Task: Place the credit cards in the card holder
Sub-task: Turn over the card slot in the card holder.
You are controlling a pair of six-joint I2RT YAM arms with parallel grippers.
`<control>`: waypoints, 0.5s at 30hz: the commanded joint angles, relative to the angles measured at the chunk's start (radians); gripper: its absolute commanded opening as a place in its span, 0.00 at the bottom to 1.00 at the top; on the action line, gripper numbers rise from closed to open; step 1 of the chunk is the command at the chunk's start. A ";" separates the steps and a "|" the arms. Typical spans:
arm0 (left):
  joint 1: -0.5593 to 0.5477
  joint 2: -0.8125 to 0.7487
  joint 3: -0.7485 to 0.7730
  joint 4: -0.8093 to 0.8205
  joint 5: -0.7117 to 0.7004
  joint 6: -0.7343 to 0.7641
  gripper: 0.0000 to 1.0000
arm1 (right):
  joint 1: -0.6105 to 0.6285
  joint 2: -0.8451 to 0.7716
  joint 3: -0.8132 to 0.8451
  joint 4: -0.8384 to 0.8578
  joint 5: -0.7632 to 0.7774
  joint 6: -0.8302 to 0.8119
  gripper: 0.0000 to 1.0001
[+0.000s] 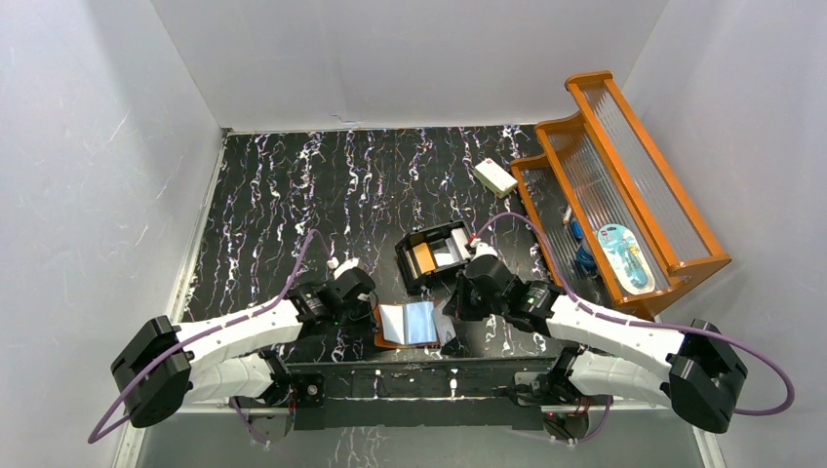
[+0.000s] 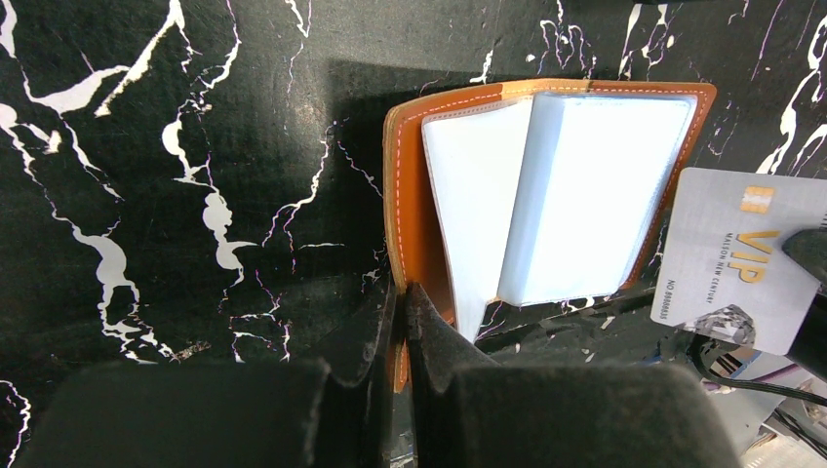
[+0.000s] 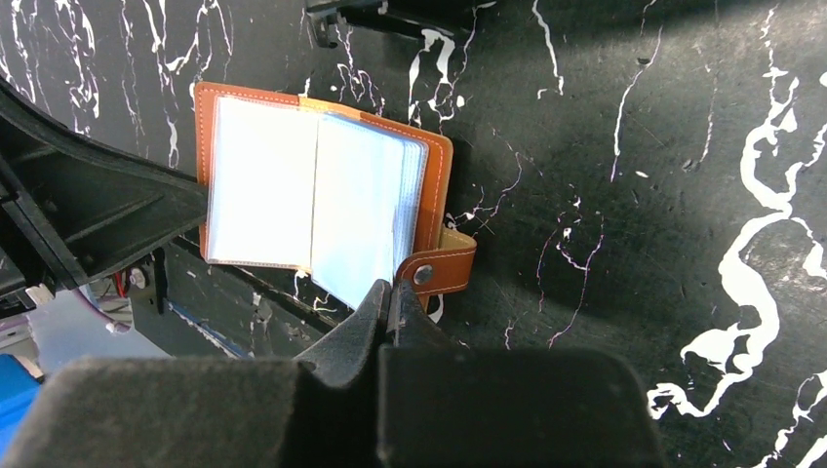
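Observation:
The card holder [image 1: 408,324] lies open near the table's front edge, brown leather with pale blue-grey sleeves [image 2: 585,195]. My left gripper [image 2: 402,292] is shut on the outer edge of its left cover. A grey credit card [image 2: 741,258] marked VIP hangs just right of the holder, tilted. My right gripper [image 3: 392,288] is shut on this card, which shows edge-on between its fingers, close to the holder's snap tab [image 3: 439,268]. An orange card [image 1: 423,257] and a white card [image 1: 447,252] sit in a black box [image 1: 410,265] behind the holder.
A white block [image 1: 495,176] with a red mark lies further back on the marbled table. A wooden rack [image 1: 683,229] with ribbed shelves stands along the right side and holds blue items [image 1: 624,255]. White walls close in the table.

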 commanded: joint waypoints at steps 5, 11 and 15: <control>0.002 0.001 0.000 -0.024 -0.011 0.006 0.01 | -0.004 0.029 -0.040 0.117 -0.035 0.018 0.00; 0.002 0.004 0.000 -0.024 -0.011 0.006 0.01 | -0.007 0.045 -0.058 0.141 -0.043 0.020 0.00; 0.002 0.008 0.000 -0.022 -0.008 0.006 0.01 | -0.012 0.043 -0.080 0.188 -0.077 0.027 0.00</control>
